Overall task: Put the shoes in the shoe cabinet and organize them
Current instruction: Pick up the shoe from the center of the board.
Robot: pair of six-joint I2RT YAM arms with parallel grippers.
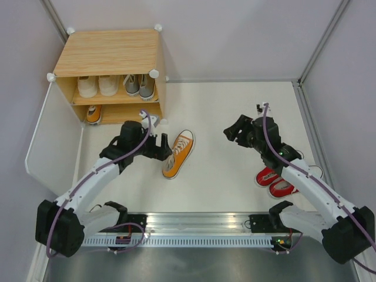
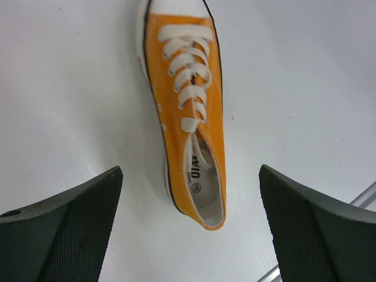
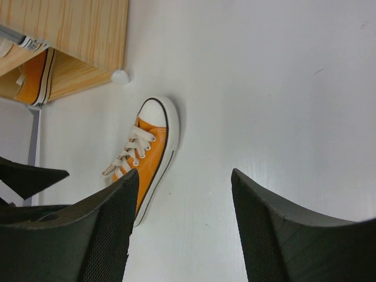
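Shoe cabinet (image 1: 108, 53) sits at the far left of the surface (image 1: 223, 106), its white door (image 1: 50, 138) swung open to the left so both compartments can be reached.

Upper shelf: cream pair (image 1: 97, 86) on the left, grey pair (image 1: 140, 85) beside it on the right. Lower compartment: one orange shoe only, the stowed orange shoe (image 1: 93, 113), at the left end.

Its mate, the loose orange shoe (image 1: 178, 154), lies upright on the surface just right of the cabinet, toe pointing far, heel near.

Left gripper (image 1: 163, 147): spread fully, nothing in it. It hangs over the heel end of the loose orange shoe, and the wrist view shows the heel opening framed between the fingers. Judgement: lined up for a pick at the heel, not yet closed. No contact yet.

Right gripper (image 1: 234, 129): fingers apart, nothing between them, raised over the middle of the surface, well apart from the red pair (image 1: 275, 181) lying near right beside its arm.

Judgement: the loose orange shoe goes next to its mate, and the red pair is left to do.
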